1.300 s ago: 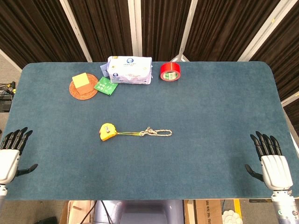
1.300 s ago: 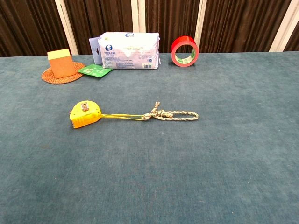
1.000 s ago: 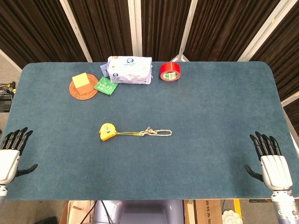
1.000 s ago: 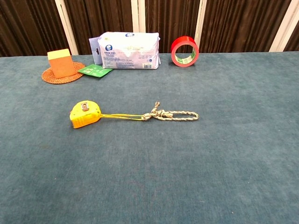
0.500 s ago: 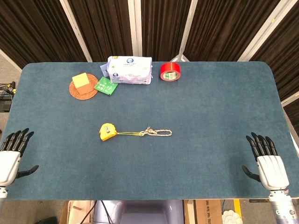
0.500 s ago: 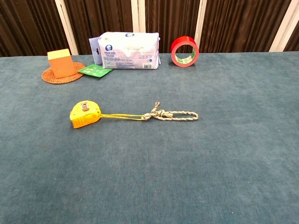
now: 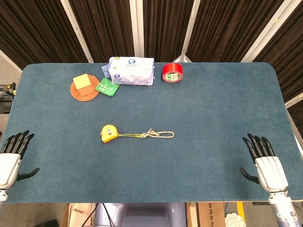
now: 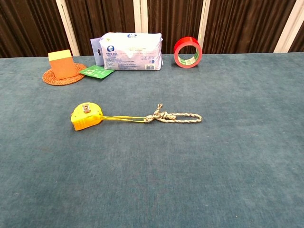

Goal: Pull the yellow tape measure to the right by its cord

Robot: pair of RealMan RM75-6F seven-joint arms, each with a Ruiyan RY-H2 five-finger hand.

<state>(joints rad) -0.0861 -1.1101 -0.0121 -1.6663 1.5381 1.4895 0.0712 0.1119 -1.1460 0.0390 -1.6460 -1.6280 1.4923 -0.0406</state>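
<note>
Hand on the right (image 7: 267, 163), fingers spread and holding nothing at the near right table (image 7: 213, 113) edge, sits well apart from the tape measure (image 7: 108, 133) left of centre, whose cord (image 7: 158, 134) loop lies flat, so a shallow pinch could slip off it.

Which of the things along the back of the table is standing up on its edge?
The red tape roll, farthest right in the back row. It stands on its rim with its hole facing forward; the purple packet behind the wipes stands upright too.
</note>
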